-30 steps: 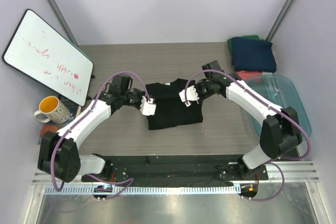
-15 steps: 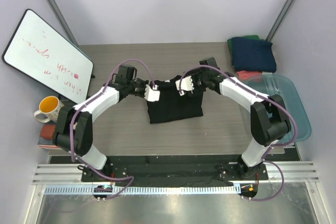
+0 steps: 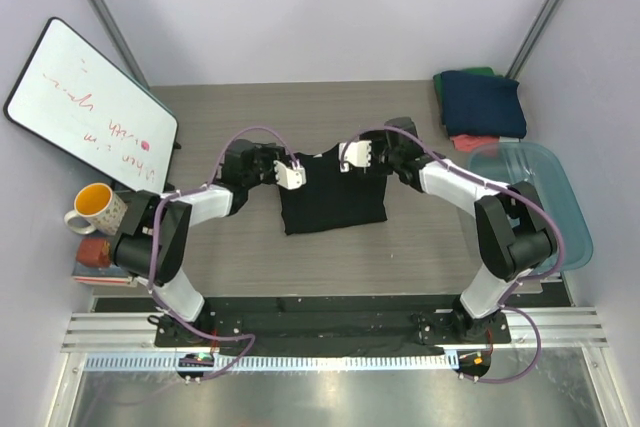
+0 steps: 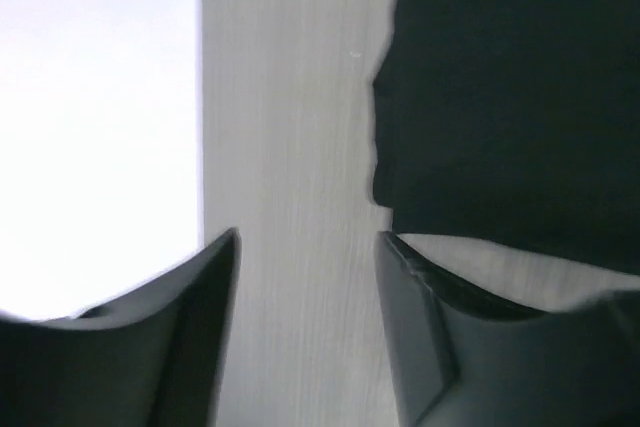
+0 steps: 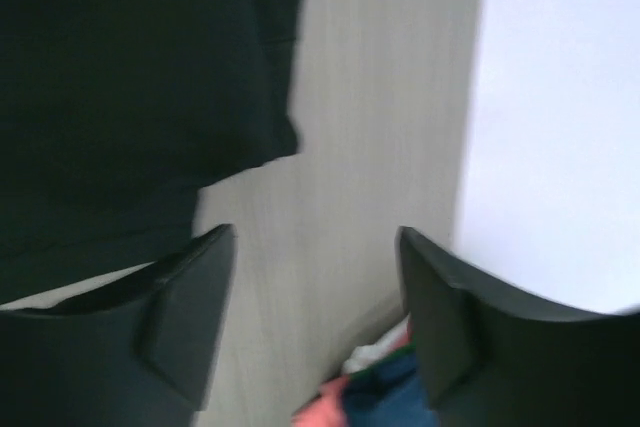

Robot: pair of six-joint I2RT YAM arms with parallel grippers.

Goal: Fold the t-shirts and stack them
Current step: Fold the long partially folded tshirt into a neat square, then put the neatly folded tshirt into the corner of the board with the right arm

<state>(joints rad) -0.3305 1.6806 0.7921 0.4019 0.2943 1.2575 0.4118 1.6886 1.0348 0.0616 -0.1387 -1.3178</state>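
The black t-shirt point(image 3: 332, 197) lies folded at the centre of the table point(image 3: 230, 107). The left gripper point(image 3: 292, 175) at its 11 o'clock corner and the right gripper point(image 3: 352, 155) at its 1 o'clock corner are closing but hold nothing yet, so this fold looks unfinished; stacking comes later. Around it: whiteboard point(image 3: 90, 107) at 10 o'clock, tub point(image 3: 560, 197) at 3, folded shirts point(image 3: 483, 102) at 2, mug point(image 3: 95, 209) at 9.

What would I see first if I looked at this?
The black t-shirt lies flat in the middle of the table, with the left gripper and right gripper open by its far corners. On the left leans a big whiteboard with red scribbles, and a navy t-shirt tops a pile at the far right corner.
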